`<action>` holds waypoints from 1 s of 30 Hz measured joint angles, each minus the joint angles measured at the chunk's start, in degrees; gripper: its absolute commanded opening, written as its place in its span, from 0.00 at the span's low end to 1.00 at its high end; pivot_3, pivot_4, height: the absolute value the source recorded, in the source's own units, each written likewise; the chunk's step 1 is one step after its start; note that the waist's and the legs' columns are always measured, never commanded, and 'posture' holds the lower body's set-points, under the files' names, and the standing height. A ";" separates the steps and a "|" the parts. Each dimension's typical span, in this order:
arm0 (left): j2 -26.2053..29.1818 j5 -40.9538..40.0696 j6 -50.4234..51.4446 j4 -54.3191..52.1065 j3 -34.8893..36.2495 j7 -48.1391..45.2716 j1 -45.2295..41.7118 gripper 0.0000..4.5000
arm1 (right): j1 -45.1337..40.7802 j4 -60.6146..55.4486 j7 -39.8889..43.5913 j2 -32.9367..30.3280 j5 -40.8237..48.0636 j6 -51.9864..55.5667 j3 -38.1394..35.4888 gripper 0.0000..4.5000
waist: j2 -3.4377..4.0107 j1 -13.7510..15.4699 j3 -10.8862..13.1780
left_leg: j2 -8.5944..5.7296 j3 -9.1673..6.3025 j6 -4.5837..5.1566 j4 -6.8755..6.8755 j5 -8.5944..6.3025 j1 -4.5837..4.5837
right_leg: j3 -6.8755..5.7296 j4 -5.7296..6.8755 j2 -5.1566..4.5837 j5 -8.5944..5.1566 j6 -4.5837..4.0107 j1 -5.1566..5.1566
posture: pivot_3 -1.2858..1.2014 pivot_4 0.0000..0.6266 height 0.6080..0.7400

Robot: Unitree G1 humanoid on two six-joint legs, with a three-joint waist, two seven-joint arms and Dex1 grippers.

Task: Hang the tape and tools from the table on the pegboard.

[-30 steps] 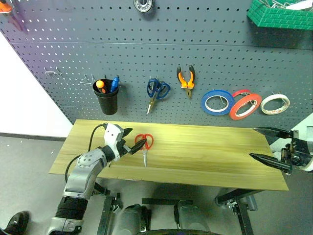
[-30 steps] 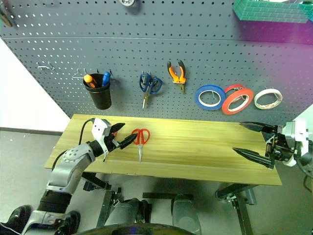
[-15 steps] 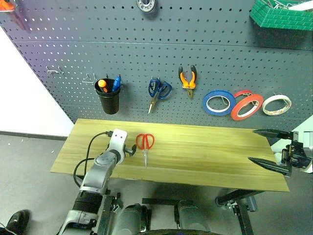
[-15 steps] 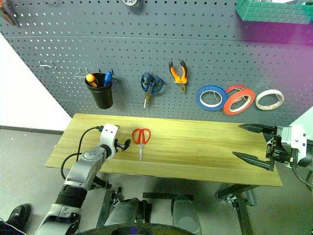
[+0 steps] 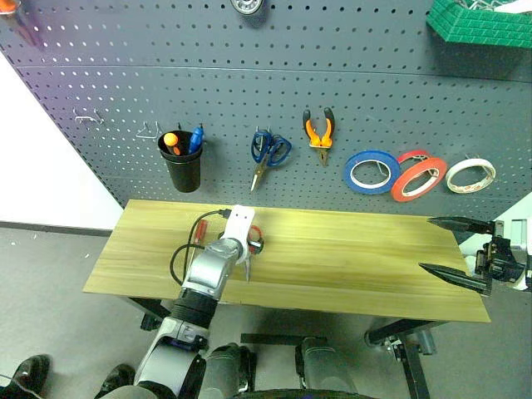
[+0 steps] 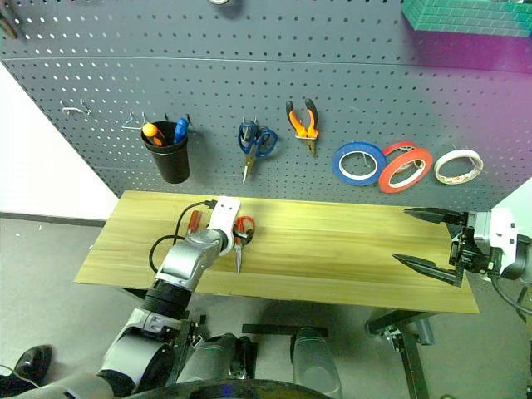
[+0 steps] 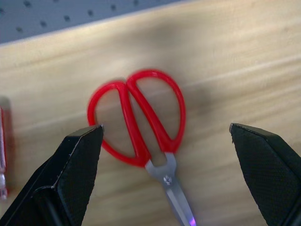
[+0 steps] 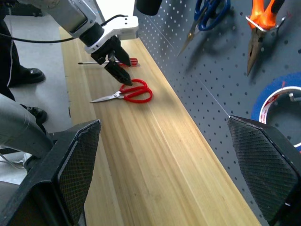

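The red-handled scissors (image 7: pixel 141 117) lie flat on the table (image 5: pixel 357 266), blades toward the front edge. My left gripper (image 7: pixel 165 127) hangs open just above their handles, one finger on each side, tilted downward. A slim screwdriver (image 8: pixel 127 61) with a red handle lies a little to the left of the scissors. On the pegboard (image 5: pixel 125 91) hang the orange-and-black pliers (image 5: pixel 321 145) and the red-orange tape (image 5: pixel 396 191). My right gripper (image 5: pixel 427 243) is open and empty over the table's right end.
Also on the pegboard are blue-handled scissors (image 5: pixel 268 151), a blue roll (image 5: pixel 349 170), a small red roll (image 5: pixel 411 155), a white roll (image 5: pixel 470 164) and a black cup (image 5: pixel 180 170) of pens. A green bin (image 5: pixel 478 23) hangs top right.
My left arm swung right and tipped its gripper down over the scissors' handles, uncovering the screwdriver. The right gripper kept still.
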 measured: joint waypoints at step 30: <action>-7.31 -3.60 8.61 11.94 14.67 11.56 -8.65 1.00 | 1.19 -2.12 -4.31 0.29 0.47 2.32 -0.01 1.00 | -0.52 0.11 1.94 | 0.00 0.00 0.01 0.02 -0.01 -0.05 | -0.04 -0.06 0.00 0.04 0.10 0.00 | 0.41 0.25 1.00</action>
